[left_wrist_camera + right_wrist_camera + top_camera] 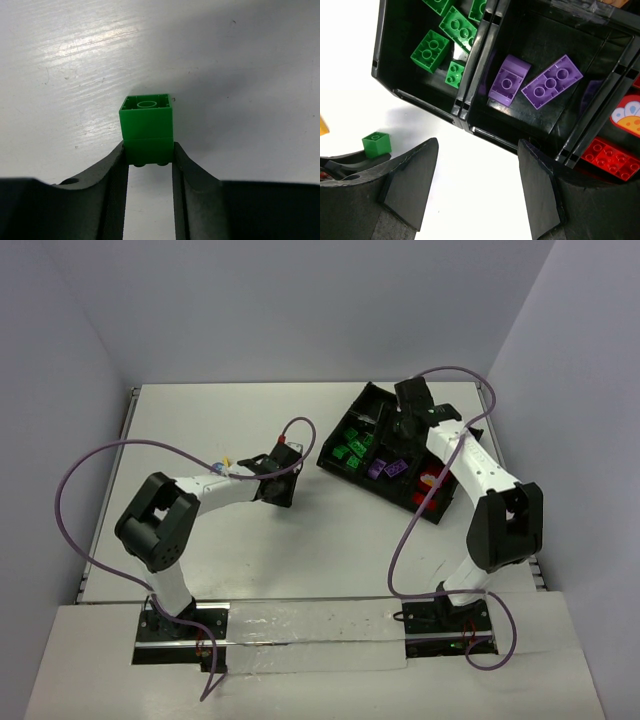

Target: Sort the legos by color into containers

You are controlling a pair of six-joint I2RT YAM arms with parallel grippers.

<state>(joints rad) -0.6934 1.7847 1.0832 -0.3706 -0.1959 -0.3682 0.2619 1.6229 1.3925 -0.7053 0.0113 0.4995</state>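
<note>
The left gripper [148, 156] is pinching a small glossy green plastic stack of two square bricks [146, 127] between its fingertips. Its jaws are standing narrowed to the stack's width, and both matte black pads [117, 175] appear to be touching its smooth side walls. Only the stud end is sitting inside the jaws. The hollow underside is projecting beyond the tips over the scuffed white table [75, 60]; whether the stack is resting on that surface I cannot tell. To carry it well, I judge the grip should be pressing squarely on the flat walls, since slick plastic held so near its end could pivot out. To the right, the right gripper [477, 167] is hanging wide open and empty. Just beyond its tips, the black moulded plastic tray [476, 65] is holding green bricks [430, 50], purple plates [552, 80] and red bricks [612, 159] in separate bins.
</note>
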